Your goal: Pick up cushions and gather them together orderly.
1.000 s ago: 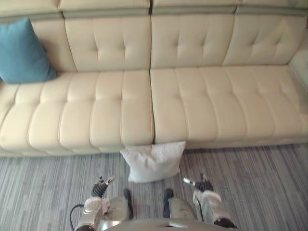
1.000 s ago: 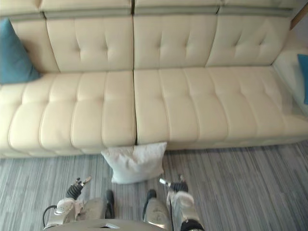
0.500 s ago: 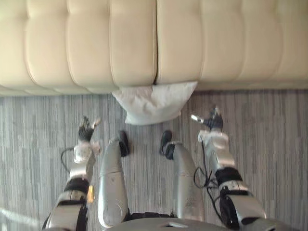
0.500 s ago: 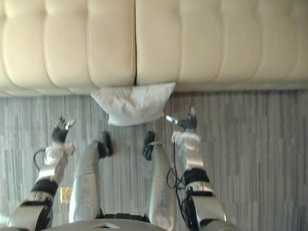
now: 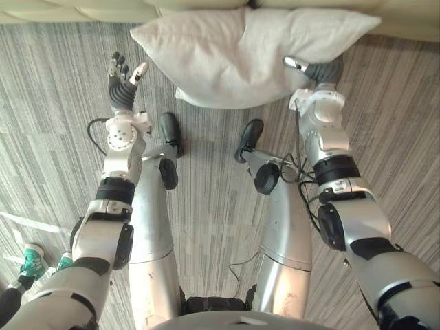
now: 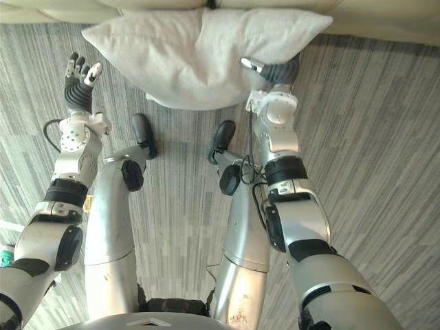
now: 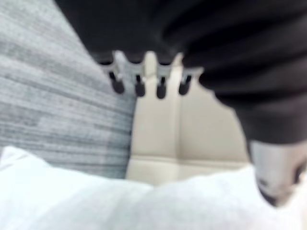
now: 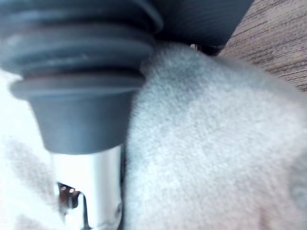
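A white cushion (image 5: pixel 234 48) lies on the grey striped carpet, its far side against the foot of the cream sofa (image 5: pixel 412 17). My right hand (image 5: pixel 322 72) is pressed against the cushion's right near edge. Its thumb (image 6: pixel 251 65) lies on top of the cloth, and the fingers are hidden by the cushion. In the right wrist view the cushion (image 8: pixel 216 143) sits right against the thumb (image 8: pixel 91 187). My left hand (image 5: pixel 122 81) hovers over the carpet just left of the cushion, apart from it, with straight fingers (image 7: pixel 139 81). Beyond them, the left wrist view shows the cushion (image 7: pixel 144 206) and the sofa.
Striped carpet (image 5: pixel 206 199) stretches out on both sides of me. The sofa's base runs along the far edge behind the cushion. A person's teal shoes (image 5: pixel 31 260) stand on the floor at my near left.
The camera has dipped down and closer, so the cushion looms larger. Both arms have reached forward: the right hand has met the cushion's right edge and the left has come alongside its left.
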{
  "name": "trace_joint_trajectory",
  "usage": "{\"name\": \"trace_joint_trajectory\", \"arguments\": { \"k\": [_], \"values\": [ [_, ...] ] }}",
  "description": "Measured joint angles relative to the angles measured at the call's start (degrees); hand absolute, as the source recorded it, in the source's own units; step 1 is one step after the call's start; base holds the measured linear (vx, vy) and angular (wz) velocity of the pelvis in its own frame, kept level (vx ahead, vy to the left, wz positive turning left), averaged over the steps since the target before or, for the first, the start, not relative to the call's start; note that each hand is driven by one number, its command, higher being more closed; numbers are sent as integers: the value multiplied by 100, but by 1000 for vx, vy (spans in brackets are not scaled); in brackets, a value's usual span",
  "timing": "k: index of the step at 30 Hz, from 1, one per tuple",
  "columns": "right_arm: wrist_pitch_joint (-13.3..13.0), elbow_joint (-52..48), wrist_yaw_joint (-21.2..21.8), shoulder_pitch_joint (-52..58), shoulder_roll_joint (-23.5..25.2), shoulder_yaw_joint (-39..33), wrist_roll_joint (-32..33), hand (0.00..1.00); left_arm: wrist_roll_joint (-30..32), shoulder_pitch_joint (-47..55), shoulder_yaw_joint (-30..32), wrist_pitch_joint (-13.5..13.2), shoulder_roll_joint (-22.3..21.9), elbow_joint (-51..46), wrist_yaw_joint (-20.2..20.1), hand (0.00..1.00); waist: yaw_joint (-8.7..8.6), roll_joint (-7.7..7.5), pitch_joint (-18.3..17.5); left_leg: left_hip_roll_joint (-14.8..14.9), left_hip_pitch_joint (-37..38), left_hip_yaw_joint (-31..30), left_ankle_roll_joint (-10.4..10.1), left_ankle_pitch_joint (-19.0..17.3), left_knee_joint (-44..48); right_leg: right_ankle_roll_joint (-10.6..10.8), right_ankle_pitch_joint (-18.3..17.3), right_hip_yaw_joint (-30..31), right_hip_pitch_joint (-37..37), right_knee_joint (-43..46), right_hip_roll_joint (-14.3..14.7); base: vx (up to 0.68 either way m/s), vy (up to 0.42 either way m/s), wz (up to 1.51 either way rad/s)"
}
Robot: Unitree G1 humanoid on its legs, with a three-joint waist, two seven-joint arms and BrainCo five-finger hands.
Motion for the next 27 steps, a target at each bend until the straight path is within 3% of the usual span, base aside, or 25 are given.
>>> {"name": "trace_joint_trajectory", "arguments": {
  "k": [2,3,4,9,21,27],
  "values": [
    [-75,61,-113,-252,106,99,-19,0,2,-180,-238,3,-140,5,104,0,-54,0,1,3,-207,-9,-31,43,-9,-69,45,-14,-203,-11,-1,-54,8,1],
    [-82,61,-139,-274,140,103,-25,100,4,-204,-283,3,-202,5,123,0,-66,0,1,5,-221,-6,-33,45,-7,-76,49,-14,-218,-12,-1,-31,12,-3],
    [-86,62,-243,-309,227,145,-44,100,5,-282,-417,5,-419,5,206,100,-96,0,1,7,-234,-9,-53,57,-8,-96,60,-15,-227,-21,5,0,0,0],
    [-89,65,-477,-379,448,252,-57,100,11,-534,-642,6,-933,5,513,100,-135,0,1,9,-240,-13,-80,73,-39,-167,103,-16,-226,-70,36,0,0,0],
    [-175,-426,-597,-81,478,240,674,100,-117,-496,-610,29,-772,-229,838,100,-170,-1,-3,94,-151,-57,-134,103,50,-177,128,-38,-118,-55,131,-11,-2,-3],
    [-139,-932,-583,387,697,208,920,100,-228,-174,-616,47,-746,-686,854,100,-193,6,-18,141,440,-111,-148,110,-12,-158,115,-75,492,-131,198,-50,-10,-5]
  ]
}}
